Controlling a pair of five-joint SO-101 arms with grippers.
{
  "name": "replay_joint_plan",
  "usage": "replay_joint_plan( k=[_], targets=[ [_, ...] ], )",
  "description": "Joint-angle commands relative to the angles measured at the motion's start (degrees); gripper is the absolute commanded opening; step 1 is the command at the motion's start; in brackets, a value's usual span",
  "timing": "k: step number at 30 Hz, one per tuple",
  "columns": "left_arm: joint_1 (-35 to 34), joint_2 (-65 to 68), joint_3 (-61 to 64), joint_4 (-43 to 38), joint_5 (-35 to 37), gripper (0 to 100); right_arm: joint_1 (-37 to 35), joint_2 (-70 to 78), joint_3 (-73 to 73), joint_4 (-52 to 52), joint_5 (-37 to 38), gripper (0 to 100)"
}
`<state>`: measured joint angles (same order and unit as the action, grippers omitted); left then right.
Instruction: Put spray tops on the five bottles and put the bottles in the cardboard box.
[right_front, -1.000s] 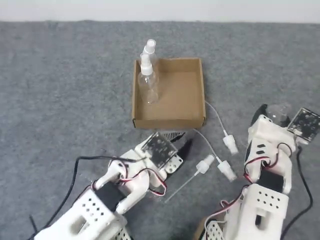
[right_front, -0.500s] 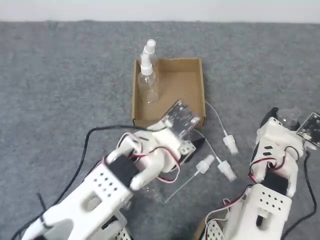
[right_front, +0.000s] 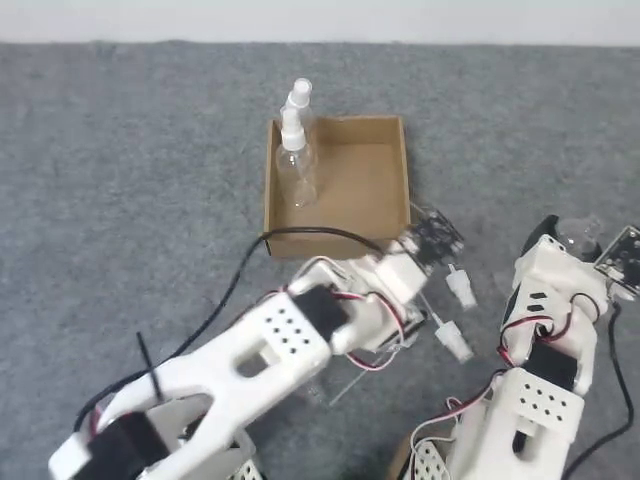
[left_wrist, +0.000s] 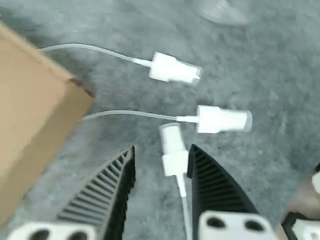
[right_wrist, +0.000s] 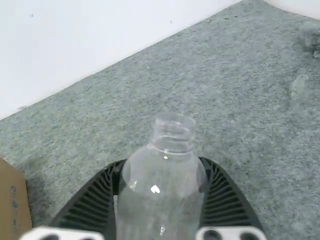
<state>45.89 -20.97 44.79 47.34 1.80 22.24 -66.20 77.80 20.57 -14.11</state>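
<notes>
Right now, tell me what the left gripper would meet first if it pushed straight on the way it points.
Most likely the spray top lying inside the open left gripper, close to one finger, and then the grey carpet under it. How far above them the gripper is cannot be judged well.

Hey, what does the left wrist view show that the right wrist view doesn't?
Left wrist view: three loose spray tops, one lying inside the open left gripper. Right wrist view: an uncapped clear bottle held in the right gripper, a white wall behind. Both: grey carpet and a piece of the cardboard box.
</notes>
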Motion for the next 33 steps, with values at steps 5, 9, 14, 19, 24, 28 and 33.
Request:
replay_joint_plan(
  k=[5, 9, 14, 19, 24, 28, 33],
  targets=[
    [1.32, 11.08, -13.14, 7.12, 0.53, 17, 0.48, -1.89, -2.73, -1.63, -0.7, 6.6],
    [1.32, 19.52, -20.53, 12.13, 0.53, 16, 0.48, -1.89, -2.73, -1.63, -0.7, 6.6],
    [1.32, 29.19, -28.97, 17.58, 0.44, 16, 0.4, -1.89, -2.73, -1.63, -0.7, 6.6],
    [1.32, 35.78, -35.3, 21.54, 0.44, 16, 0.4, -1.89, -2.73, -1.63, -0.7, 6.6],
    [1.32, 39.82, -39.16, 23.12, 0.44, 16, 0.4, -1.89, -2.73, -1.63, -0.7, 6.6],
    [1.32, 41.85, -40.75, 23.82, 0.18, 16, 0.4, -1.89, -2.73, -1.63, -0.7, 6.6],
    [1.32, 42.55, -40.84, 23.91, 0.18, 16, 0.4, -1.89, -2.73, -1.63, -0.7, 6.6]
  ],
)
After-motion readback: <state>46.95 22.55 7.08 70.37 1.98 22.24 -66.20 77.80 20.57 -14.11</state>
